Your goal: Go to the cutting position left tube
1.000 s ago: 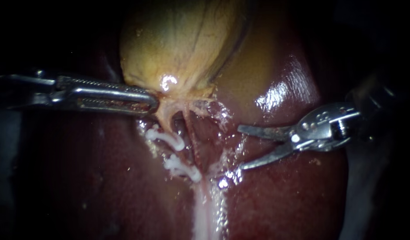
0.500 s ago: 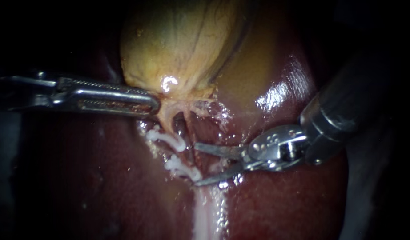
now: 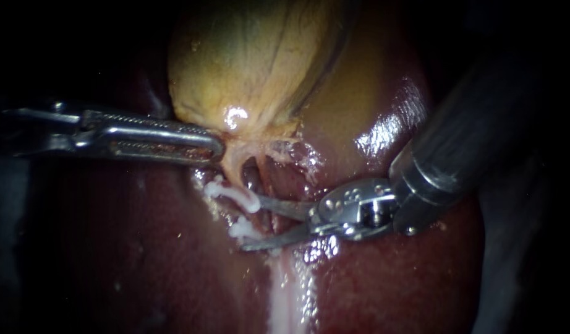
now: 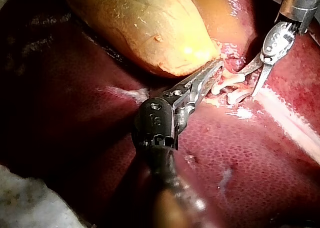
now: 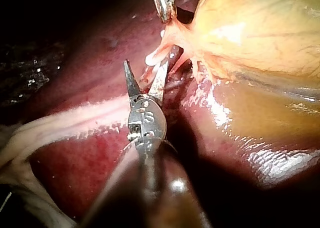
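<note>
White clips [image 3: 238,195]: two, 9 o'clock of right jaws.
Right instrument [image 3: 251,222]: jaws apart, empty.
Left instrument [image 3: 216,147]: we see it clamping gallbladder [image 3: 248,62].
All three views: jaw gap seen.

The gallbladder [image 3: 248,62] lies on the liver [image 3: 390,278]; the left instrument [image 3: 216,147] grips its neck from the left; below, two clips [image 3: 235,193] sit at the tips of the right instrument [image 3: 253,222], whose jaws stand apart
</note>
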